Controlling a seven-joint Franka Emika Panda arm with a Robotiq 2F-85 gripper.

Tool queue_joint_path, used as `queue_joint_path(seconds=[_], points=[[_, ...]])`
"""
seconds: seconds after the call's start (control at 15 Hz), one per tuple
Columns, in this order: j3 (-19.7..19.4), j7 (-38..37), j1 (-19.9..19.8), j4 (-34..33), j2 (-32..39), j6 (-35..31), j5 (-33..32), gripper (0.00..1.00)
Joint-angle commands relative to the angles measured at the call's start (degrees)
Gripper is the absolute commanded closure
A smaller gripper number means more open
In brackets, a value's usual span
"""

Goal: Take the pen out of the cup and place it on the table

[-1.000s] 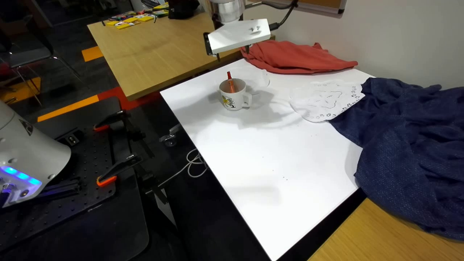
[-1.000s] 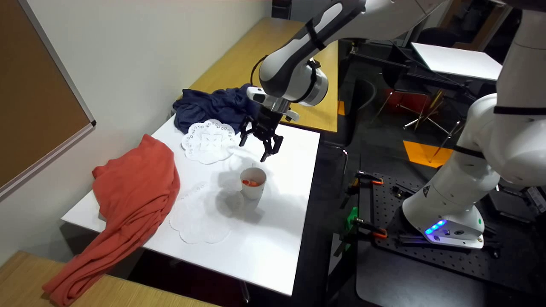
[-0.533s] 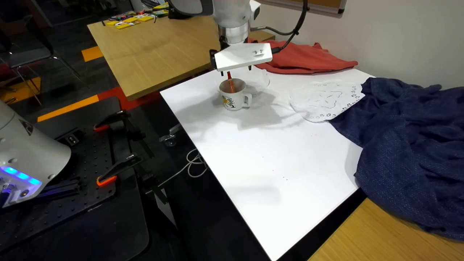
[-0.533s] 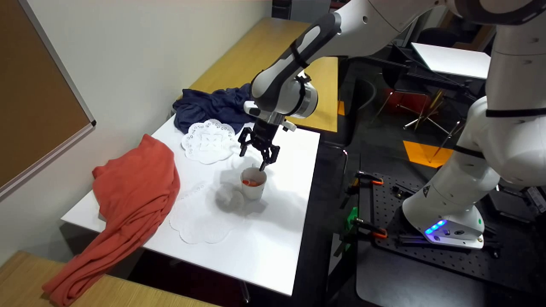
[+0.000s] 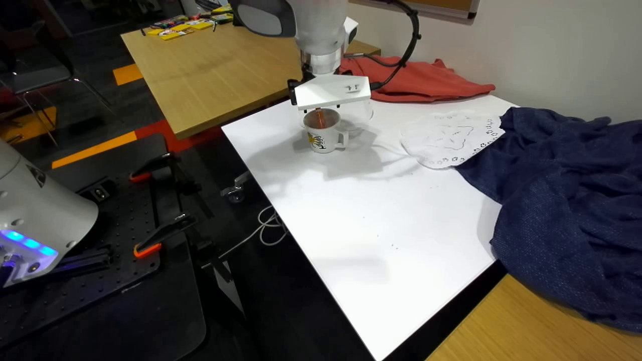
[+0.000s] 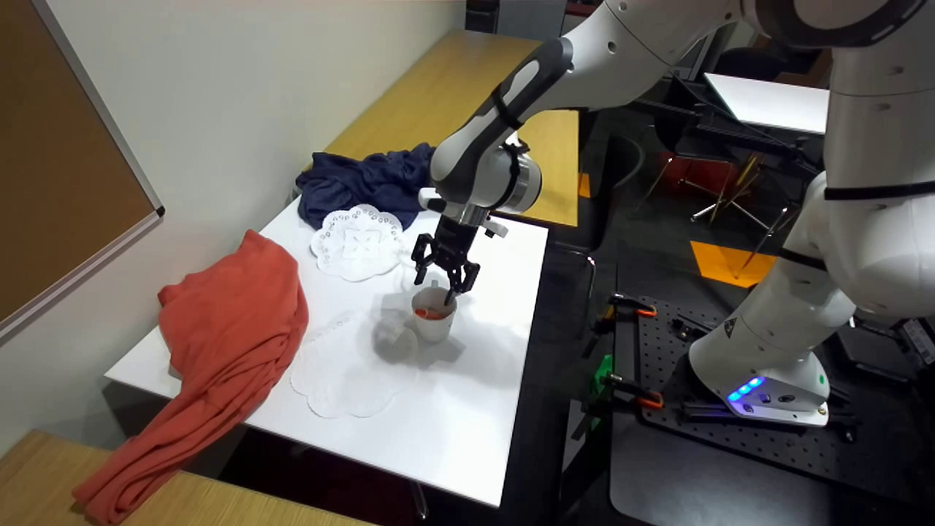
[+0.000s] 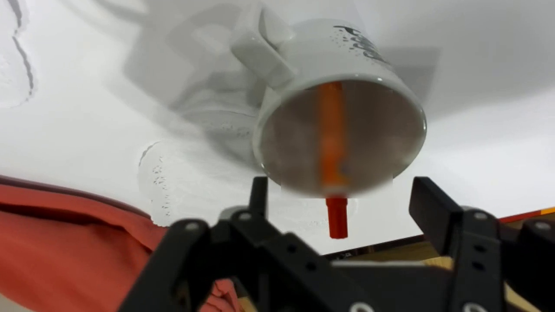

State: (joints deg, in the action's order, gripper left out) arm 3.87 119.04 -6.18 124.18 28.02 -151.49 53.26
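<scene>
The white cup (image 5: 327, 144) stands upright on the white table (image 5: 381, 215), its handle to one side. The orange pen with a red cap leans inside it; in the wrist view the pen's red end (image 7: 337, 219) sticks out past the rim, and its lower part is blurred. In an exterior view the pen (image 6: 429, 314) shows inside the cup (image 6: 432, 333). My gripper (image 7: 340, 190) is open, with one finger on each side of the red end and a gap to both. In an exterior view the gripper (image 6: 436, 288) is low over the cup's rim.
A red cloth (image 5: 426, 82) lies at the table's edge by the wall. A dark blue cloth (image 5: 567, 210) covers a corner. White lace doilies (image 6: 358, 242) lie flat, one beside the blue cloth and one near the cup (image 6: 350, 372). A wooden table (image 5: 215, 70) stands close by.
My gripper has come down and over to the cup, staying open, so that its fingers are now around the pen's upper end. The cup and pen have not moved.
</scene>
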Motion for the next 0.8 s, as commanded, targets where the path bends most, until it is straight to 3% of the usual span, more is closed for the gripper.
queue_joint_path(seconds=[0.0,0.2,0.73], points=[[1.97,1.29,-1.68,-0.02,0.20,-1.33,1.02,0.40],[2.29,1.20,-1.95,-0.23,0.63,-1.34,0.87,0.55],[2.34,0.34,-1.98,-1.55,3.04,-0.92,-0.03,0.50]])
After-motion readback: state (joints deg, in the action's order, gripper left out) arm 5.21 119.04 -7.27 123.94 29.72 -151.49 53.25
